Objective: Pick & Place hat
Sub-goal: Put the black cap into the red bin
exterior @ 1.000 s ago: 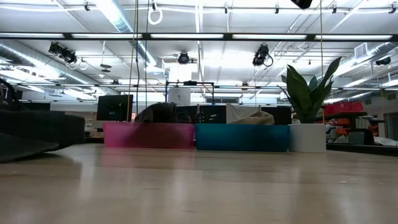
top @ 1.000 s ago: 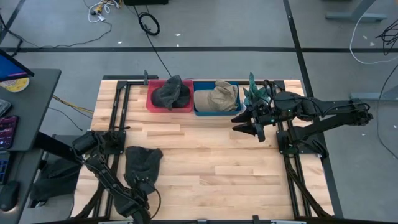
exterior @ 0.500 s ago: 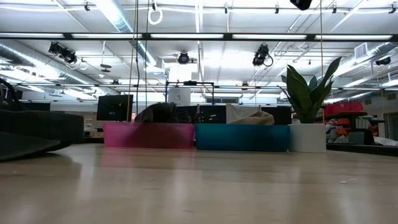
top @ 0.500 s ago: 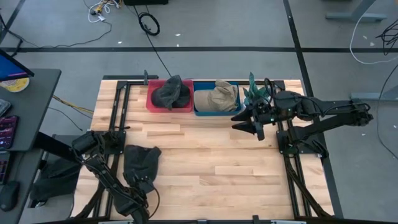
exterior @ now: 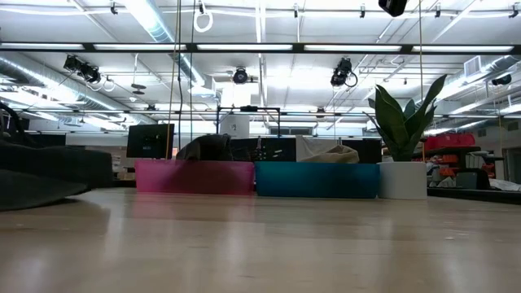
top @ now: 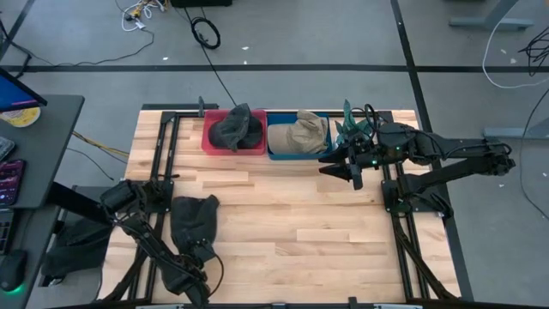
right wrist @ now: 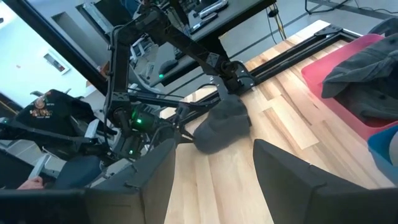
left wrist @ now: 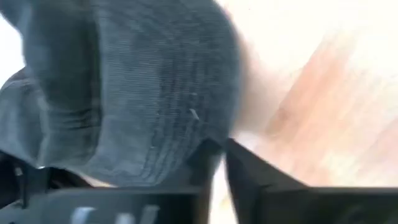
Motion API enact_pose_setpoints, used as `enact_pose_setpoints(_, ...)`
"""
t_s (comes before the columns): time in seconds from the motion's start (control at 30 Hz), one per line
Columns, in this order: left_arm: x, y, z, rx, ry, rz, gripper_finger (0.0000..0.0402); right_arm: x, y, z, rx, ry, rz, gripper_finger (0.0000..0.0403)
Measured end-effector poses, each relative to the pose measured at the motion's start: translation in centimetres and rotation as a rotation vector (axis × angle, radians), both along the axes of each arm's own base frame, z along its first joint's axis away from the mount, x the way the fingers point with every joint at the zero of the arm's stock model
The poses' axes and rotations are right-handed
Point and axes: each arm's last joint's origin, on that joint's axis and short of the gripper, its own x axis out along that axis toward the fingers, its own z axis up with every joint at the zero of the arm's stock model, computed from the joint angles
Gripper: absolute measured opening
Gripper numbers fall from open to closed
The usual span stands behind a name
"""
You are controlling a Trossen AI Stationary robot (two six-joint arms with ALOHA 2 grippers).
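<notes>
Near left edge, dark hat point(top: 192, 221) gripped, shifted slightly

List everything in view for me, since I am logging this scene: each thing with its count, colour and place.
dark grey hat: 1, near-left of table, in left gripper
pink bin: 1, far edge, holds a dark hat
blue bin: 1, right of the pink bin, holds a tan hat
potted plant: 1, green in a white pot, right of the blue bin
wooden table: 1, light
left gripper: shut on the dark grey hat
right gripper: open, in front of the blue bin
</notes>
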Motion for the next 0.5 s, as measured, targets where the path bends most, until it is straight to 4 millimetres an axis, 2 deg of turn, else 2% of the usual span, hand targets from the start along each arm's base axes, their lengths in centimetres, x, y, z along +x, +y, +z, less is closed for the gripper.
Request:
enact_pose_setpoints(0.07,0.2,0.0,0.0,-0.017,-0.003,0.007,0.0013,0.0,0.0,0.0,0.000,0.000,0.000,0.0219)
enact_pose_setpoints(0.27,1.0,0.3,0.3,-0.042,0.018,0.062,0.0003,0.0,0.0,0.0,0.000,0.000,0.000,0.0219)
enact_pose_setpoints(0.5,3.0,0.2,3.9,0.000,-0.039,0.076,0.0001,0.0,0.0,0.0,-0.009,-0.001,0.003,0.0219)
